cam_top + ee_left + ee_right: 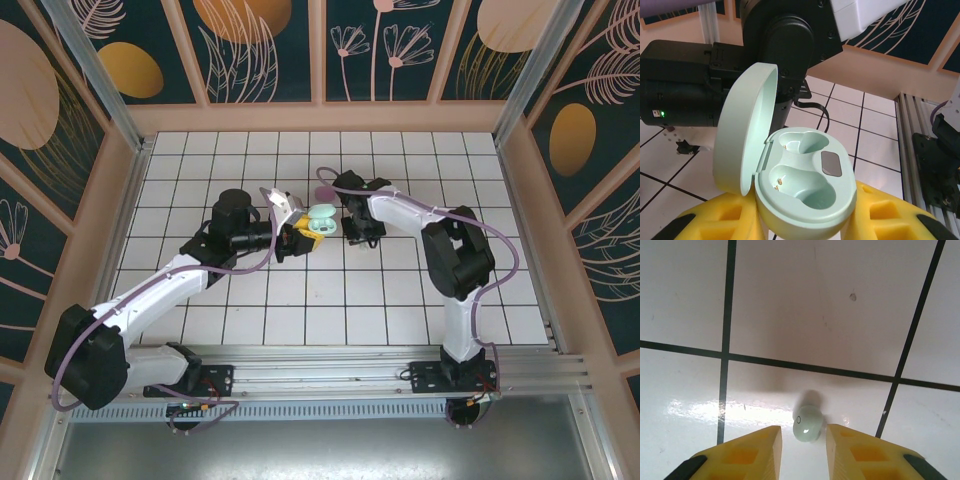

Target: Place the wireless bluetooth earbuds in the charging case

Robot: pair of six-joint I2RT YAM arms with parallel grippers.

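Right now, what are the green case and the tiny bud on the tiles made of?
The case looks like smooth mint plastic, satin, with soft even shading. The bud looks like glossy pale plastic: bright light spots shine on it.

Bare tiles point(840, 315) around the earbud point(807, 423) (right gripper point(804, 430) astride it)

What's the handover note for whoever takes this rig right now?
Left gripper: shut on the mint charging case, lid open.
Right gripper: open, fingers down either side of a mint earbud lying on the tile, not clamped on it.
Done: case is open and presented; both wells are empty.
Left: grip that bud, seat it in a well, then fill the other one. I can't make out the other buds.
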